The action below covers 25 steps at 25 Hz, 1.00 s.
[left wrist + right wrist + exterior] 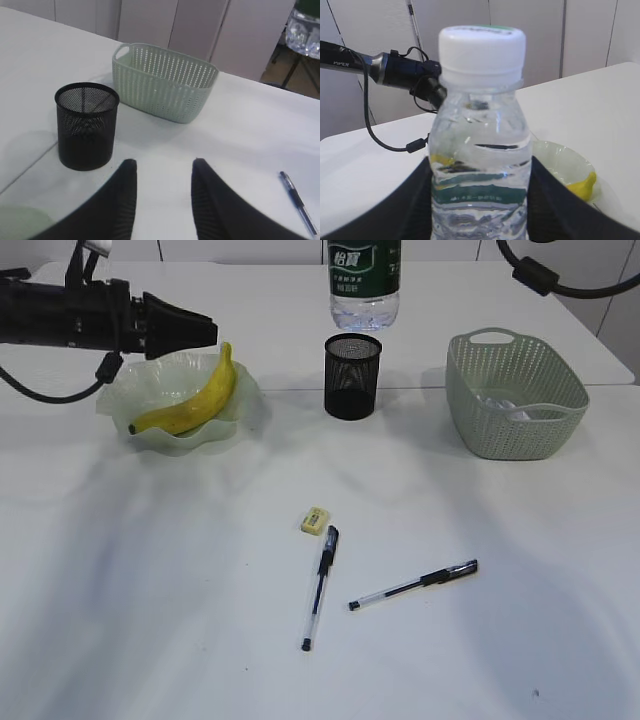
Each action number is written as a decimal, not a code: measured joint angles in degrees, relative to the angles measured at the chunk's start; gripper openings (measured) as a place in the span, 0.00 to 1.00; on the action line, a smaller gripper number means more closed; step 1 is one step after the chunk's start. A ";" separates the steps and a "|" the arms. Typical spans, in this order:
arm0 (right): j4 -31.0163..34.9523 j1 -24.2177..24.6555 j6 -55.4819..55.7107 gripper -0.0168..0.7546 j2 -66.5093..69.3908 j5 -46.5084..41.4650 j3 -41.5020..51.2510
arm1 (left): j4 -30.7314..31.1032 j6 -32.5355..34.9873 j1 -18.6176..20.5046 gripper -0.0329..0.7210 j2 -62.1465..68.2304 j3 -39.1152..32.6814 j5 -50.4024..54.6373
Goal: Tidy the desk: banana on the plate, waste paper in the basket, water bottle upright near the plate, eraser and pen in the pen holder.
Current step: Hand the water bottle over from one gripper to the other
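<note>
The yellow banana (195, 400) lies in the pale green ruffled plate (125, 405) at the left of the desk (150, 590). My left gripper (210, 332) hovers open over the plate, and in its wrist view the gripper (164, 167) has nothing between its fingers. My right gripper (480, 165) is shut on the water bottle (480, 150), upright, white cap up. The exterior view shows the bottle (365, 285) in the air above the black mesh pen holder (352, 375). White waste paper (505, 405) lies in the grey-green basket (515, 435). The eraser (315, 520) and two pens (321, 587) (413, 586) lie on the desk.
The pen holder stands between plate and basket, about a hand's width from each. The left arm (395, 70) and its cable stretch across behind the bottle in the right wrist view. The right gripper itself is outside the exterior view.
</note>
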<state>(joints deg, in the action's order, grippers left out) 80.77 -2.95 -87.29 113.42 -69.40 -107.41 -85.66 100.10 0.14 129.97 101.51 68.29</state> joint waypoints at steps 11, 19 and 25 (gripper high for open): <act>-2.50 0.00 0.00 0.49 0.00 0.00 0.00 | -3.58 2.58 -4.68 0.37 0.00 -6.88 -0.88; -3.42 0.00 0.00 0.49 0.00 -0.12 0.00 | -3.71 -3.77 -6.99 0.37 -2.65 -6.92 -0.97; -2.29 0.00 1.42 0.49 0.00 -0.12 0.00 | -6.36 -4.13 -6.66 0.37 -5.60 -6.92 -0.97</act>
<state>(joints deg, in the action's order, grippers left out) 78.48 -2.95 -85.88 113.42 -69.52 -107.41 -92.02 95.97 -6.52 124.37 94.59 67.32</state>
